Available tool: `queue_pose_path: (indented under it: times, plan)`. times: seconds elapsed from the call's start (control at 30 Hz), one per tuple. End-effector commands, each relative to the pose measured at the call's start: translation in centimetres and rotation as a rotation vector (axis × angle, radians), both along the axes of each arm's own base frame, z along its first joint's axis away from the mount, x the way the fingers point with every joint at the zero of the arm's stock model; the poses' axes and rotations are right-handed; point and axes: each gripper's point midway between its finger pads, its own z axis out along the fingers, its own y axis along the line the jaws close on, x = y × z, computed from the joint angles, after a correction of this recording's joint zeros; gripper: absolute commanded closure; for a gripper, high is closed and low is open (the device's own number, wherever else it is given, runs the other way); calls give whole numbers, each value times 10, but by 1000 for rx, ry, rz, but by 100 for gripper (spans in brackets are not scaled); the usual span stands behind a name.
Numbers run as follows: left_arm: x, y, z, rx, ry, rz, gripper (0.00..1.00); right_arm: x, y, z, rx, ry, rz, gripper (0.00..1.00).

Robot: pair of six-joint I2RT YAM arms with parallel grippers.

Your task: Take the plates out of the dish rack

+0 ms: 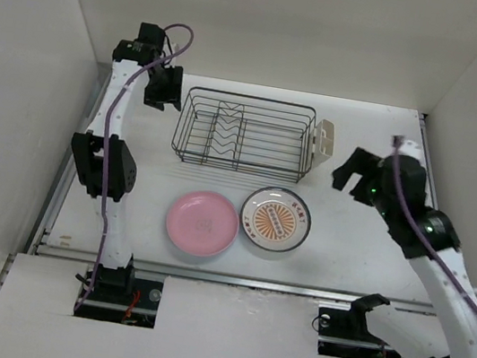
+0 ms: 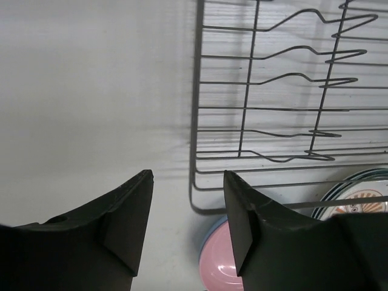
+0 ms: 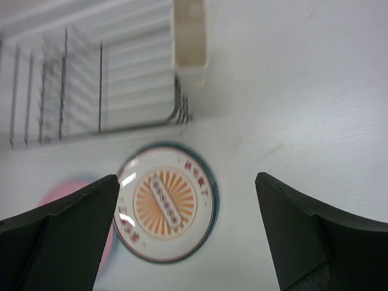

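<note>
Dark wire dish rack (image 1: 244,134), cream cutlery cup (image 1: 325,144), plain pink plate (image 1: 202,224), and white sunburst plate (image 1: 276,220) with orange-rayed centre and dark rim.

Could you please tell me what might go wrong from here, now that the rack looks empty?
1. The left tool hangs open right beside the dish rack, at its left end; a sideways swing could snag the wire.
2. The right tool, wide open, is near the cream cutlery cup and could knock it when it moves.
3. The pink plate and the sunburst plate lie almost touching; an arm passing low could bump them.
</note>
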Motion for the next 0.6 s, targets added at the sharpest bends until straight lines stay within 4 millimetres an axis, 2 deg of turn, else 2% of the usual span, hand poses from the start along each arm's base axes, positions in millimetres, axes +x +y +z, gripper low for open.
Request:
queue_pose_path:
  times: [0.0,0.03,0.07,0.1,0.13,0.17,0.2,0.23,0.27,0.37,0.4,0.57]
  plan:
    - [-25,55,60,84,-112,145,52,-21,-95,76,-53,-219,-496,0]
    - [-31,68,66,108,-122,196,51,-29,-110,88,-57,-253,-573,0]
    - [-37,81,73,115,-133,247,49,-44,-134,108,-92,-301,-674,0]
    - [-48,91,88,125,-164,293,44,-56,-147,120,-98,-336,-726,0]
    - [-56,114,95,139,-178,364,41,-63,-157,129,-113,-353,-768,0]
    - [-63,127,104,158,-203,415,37,-74,-167,137,-130,-371,-805,0]
    - [-75,134,115,152,-236,453,34,-88,-182,153,-122,-423,-876,0]
    - [-85,151,121,167,-253,504,30,-94,-187,158,-117,-442,-903,0]
    - [-91,159,126,179,-276,529,22,-100,-192,160,-131,-450,-919,0]
    - [-116,166,136,219,-307,561,14,-110,-200,166,-153,-472,-938,0]
    - [-119,168,138,233,-318,559,11,-110,-200,166,-144,-480,-940,0]
    - [-138,163,144,240,-370,556,6,-111,-202,168,-145,-493,-948,0]
